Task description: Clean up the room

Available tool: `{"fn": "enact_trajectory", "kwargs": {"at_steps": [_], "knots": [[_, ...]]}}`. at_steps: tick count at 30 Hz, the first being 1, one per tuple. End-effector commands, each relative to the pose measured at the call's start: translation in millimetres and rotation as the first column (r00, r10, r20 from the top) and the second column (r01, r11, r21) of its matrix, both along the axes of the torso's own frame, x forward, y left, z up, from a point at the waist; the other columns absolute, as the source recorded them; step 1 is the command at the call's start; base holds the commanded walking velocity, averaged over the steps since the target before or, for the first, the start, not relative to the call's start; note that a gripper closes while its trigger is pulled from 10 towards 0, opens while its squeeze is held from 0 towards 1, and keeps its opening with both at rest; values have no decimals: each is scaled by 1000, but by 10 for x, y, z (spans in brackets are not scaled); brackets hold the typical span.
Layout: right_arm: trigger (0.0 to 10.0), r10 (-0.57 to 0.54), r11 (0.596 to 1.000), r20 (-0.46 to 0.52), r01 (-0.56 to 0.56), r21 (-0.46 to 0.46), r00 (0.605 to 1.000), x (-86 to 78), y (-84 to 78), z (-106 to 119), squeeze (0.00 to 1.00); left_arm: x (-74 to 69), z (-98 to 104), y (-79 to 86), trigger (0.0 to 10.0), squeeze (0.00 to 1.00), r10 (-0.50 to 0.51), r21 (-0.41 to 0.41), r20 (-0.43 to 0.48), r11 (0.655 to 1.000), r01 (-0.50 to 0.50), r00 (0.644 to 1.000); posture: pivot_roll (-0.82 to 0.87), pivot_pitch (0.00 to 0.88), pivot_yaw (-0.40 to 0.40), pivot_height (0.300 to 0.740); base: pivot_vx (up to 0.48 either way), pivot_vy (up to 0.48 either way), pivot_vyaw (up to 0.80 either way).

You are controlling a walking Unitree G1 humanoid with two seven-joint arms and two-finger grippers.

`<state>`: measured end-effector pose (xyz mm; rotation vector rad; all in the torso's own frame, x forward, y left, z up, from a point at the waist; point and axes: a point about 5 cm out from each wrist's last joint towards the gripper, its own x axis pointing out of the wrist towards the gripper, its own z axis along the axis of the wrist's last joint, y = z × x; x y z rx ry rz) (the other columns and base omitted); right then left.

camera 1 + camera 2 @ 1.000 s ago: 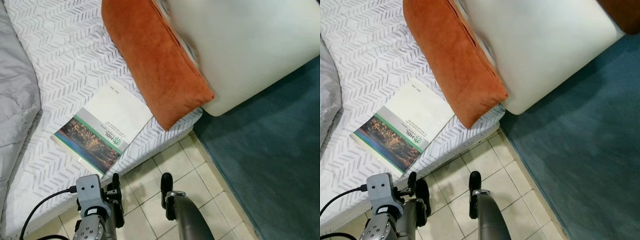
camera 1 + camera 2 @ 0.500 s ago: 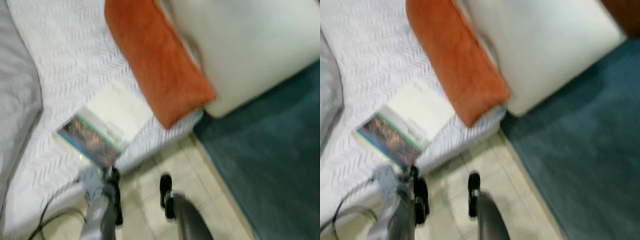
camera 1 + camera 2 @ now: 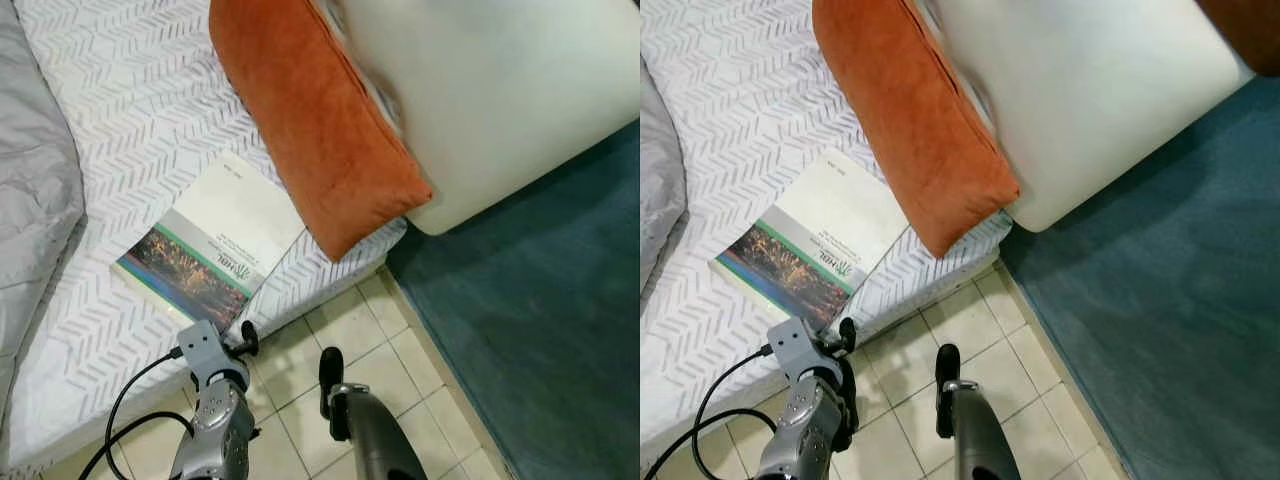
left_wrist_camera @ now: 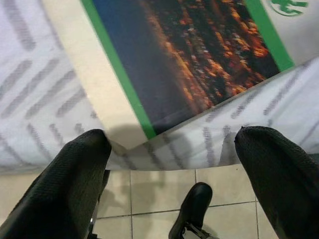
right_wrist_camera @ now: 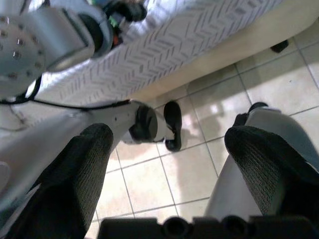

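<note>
I have the left gripper (image 4: 169, 149) up at the near edge of the bed with the white chevron-patterned cover (image 3: 130, 110), its two black fingers spread wide and holding nothing. Through the left wrist camera, the corner of the cream paperback book with a green stripe and a night city photo (image 3: 210, 245) sits just beyond the fingertips, lying flat on the cover near the bed's edge. Just right of the book is the rust-orange velvet cushion (image 3: 320, 130). My right gripper (image 5: 167, 149) hangs high over the beige tiled floor (image 3: 350, 340), fingers apart and empty.
</note>
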<state>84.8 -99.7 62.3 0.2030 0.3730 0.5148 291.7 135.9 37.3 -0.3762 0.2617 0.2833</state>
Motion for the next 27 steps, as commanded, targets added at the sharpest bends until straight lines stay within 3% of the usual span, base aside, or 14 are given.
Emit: {"fn": "enact_trajectory", "kwargs": {"at_steps": [1, 4, 8, 14, 18, 20, 24, 27], "knots": [[10000, 3, 1000, -68, -5, -23, 998, -124, 1, -109, 0, -144, -160, -52, 10000, 0, -21, 10, -58, 1000, 22, 998, -337, 674, -155, 740, 0, 0, 0], [10000, 2, 1000, -73, -4, -24, 997, -145, -1, -118, 0, -133, -133, 17, 10000, 0, -26, 44, -43, 999, 28, 999, -334, 671, -155, 740, 0, 0, 0], [10000, 4, 1000, -95, -6, -15, 996, -219, 14, -132, 0, -75, -31, 364, 10000, 0, -10, 154, -3, 988, 10, 1000, -326, 668, -151, 740, 0, 0, 0], [10000, 8, 1000, -96, -9, -15, 995, -231, 32, -148, 0, -39, 28, 582, 10000, 0, 13, 239, 14, 971, -16, 1000, -323, 671, -154, 740, 0, 0, 0], [10000, 8, 1000, -99, -10, -17, 995, -240, 23, -155, 0, -38, 29, 637, 10000, 0, 23, 242, 10, 970, -24, 1000, -325, 672, -157, 740, 0, 0, 0], [10000, 9, 1000, -103, -11, -20, 995, -255, 15, -160, 0, -48, 30, 593, 10000, 0, 20, 218, 13, 976, -22, 1000, -326, 672, -158, 740, 0, 0, 0], [10000, 10, 1000, -110, -12, -23, 994, -299, -3, -164, 0, -122, 173, 179, 10000, 0, -61, 159, 80, 986, 48, 995, -323, 670, -159, 740, 0, 0, 0], [10000, 12, 1000, -113, -15, -22, 994, -308, 1, -170, 0, -168, 264, 61, 10000, 0, -57, 129, 120, 991, 41, 991, -322, 672, -159, 740, 0, 0, 0]]}}
